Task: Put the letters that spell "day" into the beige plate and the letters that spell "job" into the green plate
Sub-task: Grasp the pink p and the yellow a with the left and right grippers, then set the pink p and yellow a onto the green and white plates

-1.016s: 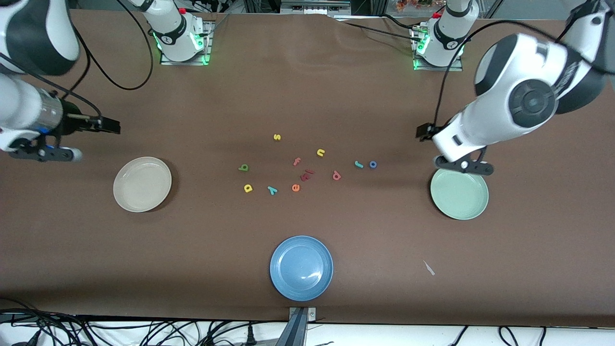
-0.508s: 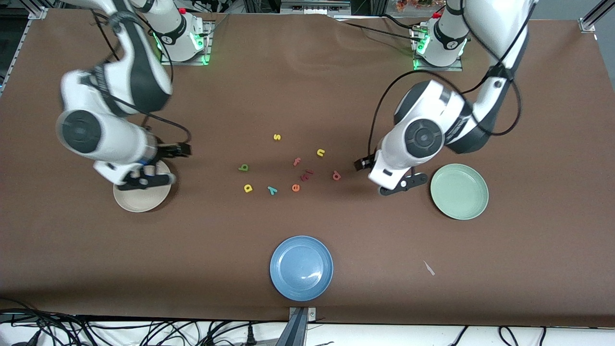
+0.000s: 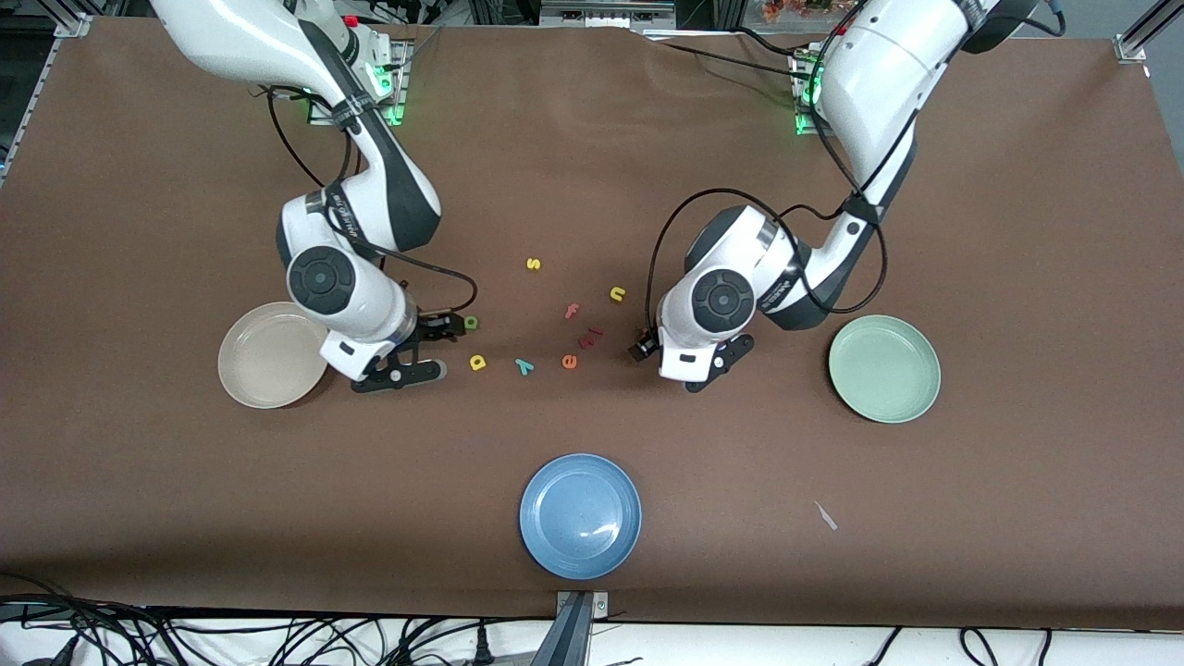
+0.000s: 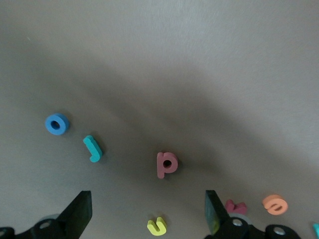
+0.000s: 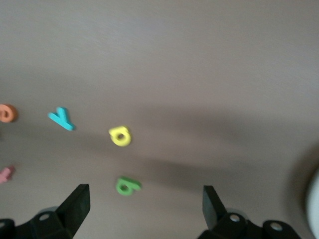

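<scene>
All three plates sit bare: beige plate (image 3: 273, 355), green plate (image 3: 884, 368), blue plate. Left gripper (image 4: 147, 214), jaws apart, hovers over the salmon letter; right gripper (image 5: 144, 209), spread, seemingly above a (image 5: 126, 186).

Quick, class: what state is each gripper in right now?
Left gripper: open, empty, over the salmon letter.
Right gripper: open, empty, over the yellow a.
</scene>
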You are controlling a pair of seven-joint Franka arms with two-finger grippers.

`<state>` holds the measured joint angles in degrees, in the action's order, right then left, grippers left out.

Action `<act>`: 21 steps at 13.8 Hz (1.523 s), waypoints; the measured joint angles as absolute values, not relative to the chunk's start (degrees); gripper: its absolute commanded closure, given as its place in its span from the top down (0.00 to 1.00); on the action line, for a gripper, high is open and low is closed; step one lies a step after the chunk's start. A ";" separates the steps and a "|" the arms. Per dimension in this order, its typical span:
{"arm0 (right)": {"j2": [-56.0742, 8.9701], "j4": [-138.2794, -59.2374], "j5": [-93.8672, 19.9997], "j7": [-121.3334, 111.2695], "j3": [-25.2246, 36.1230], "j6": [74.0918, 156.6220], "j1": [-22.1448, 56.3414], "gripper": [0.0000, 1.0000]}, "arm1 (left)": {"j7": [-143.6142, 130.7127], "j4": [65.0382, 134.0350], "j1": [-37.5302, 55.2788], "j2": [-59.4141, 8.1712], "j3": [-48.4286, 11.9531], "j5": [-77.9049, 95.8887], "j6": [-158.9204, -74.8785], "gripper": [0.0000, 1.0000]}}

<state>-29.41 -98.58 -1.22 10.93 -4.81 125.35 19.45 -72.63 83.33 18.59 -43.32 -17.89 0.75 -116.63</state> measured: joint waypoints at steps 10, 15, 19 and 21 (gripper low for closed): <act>-35.18 -101.54 -1.15 0.46 -7.03 139.59 20.48 1.00 | -73.46 83.30 22.07 -48.28 -16.22 -3.52 -122.08 0.61; -37.21 -101.51 2.26 -5.08 -6.89 140.32 20.42 0.96 | -73.53 83.29 22.07 -48.97 -16.23 -3.52 -122.72 0.28; -38.72 -101.05 6.34 -5.14 -6.89 140.94 20.43 0.89 | -73.67 83.08 21.95 -49.54 -16.15 -3.50 -123.24 0.00; -39.31 -100.32 6.87 -5.35 -6.90 141.03 20.44 0.85 | -73.70 82.97 21.84 -49.56 -16.12 -3.50 -123.24 0.00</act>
<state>-39.31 -100.32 6.87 -5.35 -6.90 141.03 20.44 -73.70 82.97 21.84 -49.56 -16.12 -3.50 -123.24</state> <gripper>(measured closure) 0.101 0.718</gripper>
